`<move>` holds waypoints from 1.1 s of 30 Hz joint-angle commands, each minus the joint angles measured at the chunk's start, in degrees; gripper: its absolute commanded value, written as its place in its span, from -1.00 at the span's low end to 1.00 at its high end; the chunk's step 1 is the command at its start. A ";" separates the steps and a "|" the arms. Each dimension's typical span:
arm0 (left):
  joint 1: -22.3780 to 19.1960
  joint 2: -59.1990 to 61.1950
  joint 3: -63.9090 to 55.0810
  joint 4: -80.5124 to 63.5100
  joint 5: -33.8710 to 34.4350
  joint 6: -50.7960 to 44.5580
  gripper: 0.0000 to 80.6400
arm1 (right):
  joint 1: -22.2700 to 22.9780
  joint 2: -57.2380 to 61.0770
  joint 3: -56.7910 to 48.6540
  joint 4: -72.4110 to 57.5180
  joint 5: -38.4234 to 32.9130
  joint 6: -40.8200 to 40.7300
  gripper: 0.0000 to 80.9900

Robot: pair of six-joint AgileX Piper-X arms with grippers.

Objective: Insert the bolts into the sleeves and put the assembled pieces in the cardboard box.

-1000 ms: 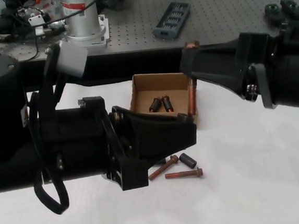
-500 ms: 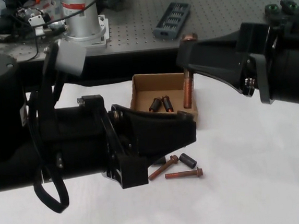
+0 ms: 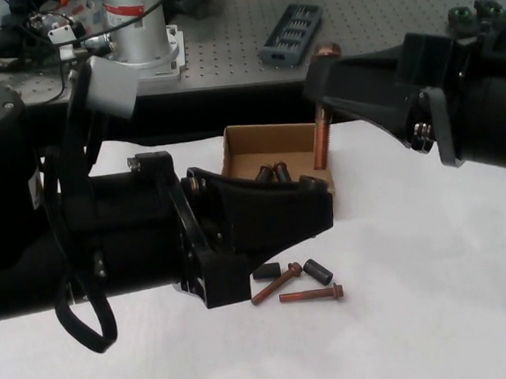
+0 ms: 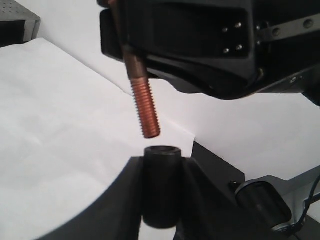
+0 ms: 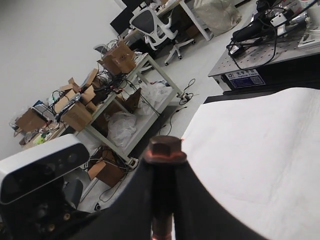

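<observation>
My left gripper (image 4: 161, 172) is shut on a black sleeve (image 4: 161, 187), held upright with its open end up. Just above it hangs a copper bolt (image 4: 145, 107), thread pointing down at the sleeve's mouth with a small gap between them. My right gripper (image 5: 164, 167) is shut on the bolt's shank, just below the head (image 5: 165, 149). In the high view the bolt (image 3: 319, 137) hangs from the right gripper (image 3: 321, 77) over the near right corner of the cardboard box (image 3: 266, 139), above the left gripper (image 3: 313, 186). Two assembled pieces (image 3: 271, 172) lie inside the box.
On the white sheet (image 3: 422, 299) in front of the box lie two loose bolts (image 3: 276, 282) (image 3: 311, 294) and two loose sleeves (image 3: 318, 271) (image 3: 265, 271). A metal post (image 3: 137, 27) and a grey bit holder (image 3: 291, 34) stand on the bench behind.
The right gripper has lifted the bolt higher. The left arm has risen slightly, uncovering a second loose sleeve on the sheet.
</observation>
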 commanded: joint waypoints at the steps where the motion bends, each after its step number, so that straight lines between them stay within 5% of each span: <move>1: 0.21 -0.25 -0.49 -1.69 -0.61 -0.61 -0.98 | 0.72 -0.03 -0.14 -1.85 1.74 -0.80 -0.96; 15: 0.21 -0.25 -0.49 -1.69 -0.37 -1.03 -0.98 | 3.08 -0.03 -0.14 -1.77 5.42 -6.71 -0.96; 33: 0.21 -0.25 -0.49 -1.69 -2.86 0.04 -0.98 | 3.08 -1.40 -0.14 -1.77 4.09 -2.50 -0.96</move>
